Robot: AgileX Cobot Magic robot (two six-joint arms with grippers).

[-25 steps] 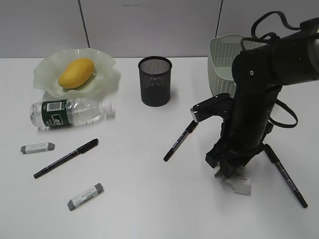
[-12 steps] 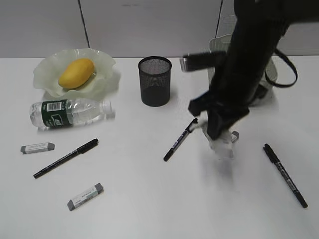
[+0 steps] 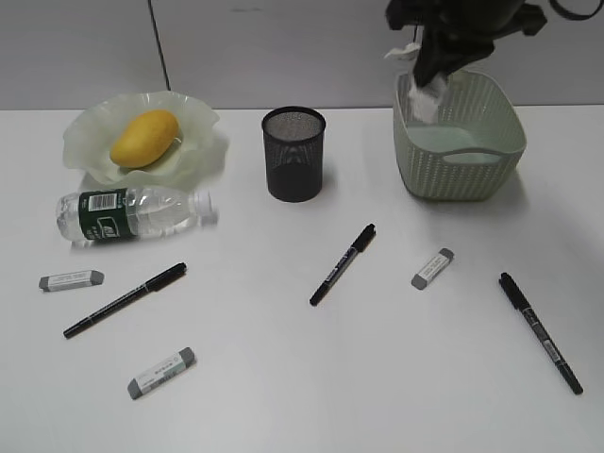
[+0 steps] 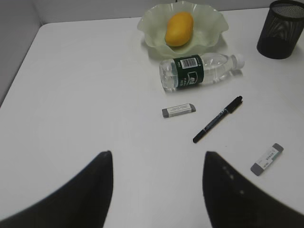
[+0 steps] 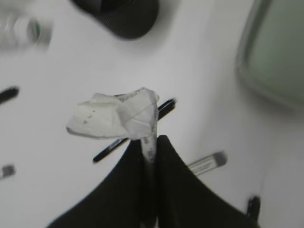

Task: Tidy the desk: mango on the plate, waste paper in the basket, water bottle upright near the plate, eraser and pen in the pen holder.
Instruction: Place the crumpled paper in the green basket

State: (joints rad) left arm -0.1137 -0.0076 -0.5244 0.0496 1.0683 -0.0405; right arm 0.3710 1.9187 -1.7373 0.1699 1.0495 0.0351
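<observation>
My right gripper [image 3: 431,68] hangs over the left rim of the sage-green basket [image 3: 462,151], shut on the crumpled waste paper [image 3: 425,96]; the wrist view shows the paper [image 5: 116,114] pinched at the fingertips of that gripper [image 5: 149,141]. The mango [image 3: 143,138] lies in the ruffled plate [image 3: 198,118]. Below the plate the water bottle [image 3: 132,214] lies on its side. The mesh pen holder [image 3: 293,153] stands mid-desk. Three pens [image 3: 125,300] [image 3: 343,264] [image 3: 540,332] and three erasers [image 3: 71,280] [image 3: 162,372] [image 3: 432,268] lie loose. My left gripper [image 4: 157,154] is open over bare desk.
The left wrist view takes in the plate [image 4: 152,31], the bottle [image 4: 199,71], an eraser [image 4: 178,110], a pen [image 4: 217,119] and the pen holder [image 4: 281,29]. A grey partition wall [image 3: 283,47] runs behind the desk. The basket [image 5: 275,57] lies at the right wrist view's upper right.
My right gripper closed on the waste paper at the front right, lifted it and carried it back over the basket. An eraser that the arm hid now shows. The left gripper stays open.
</observation>
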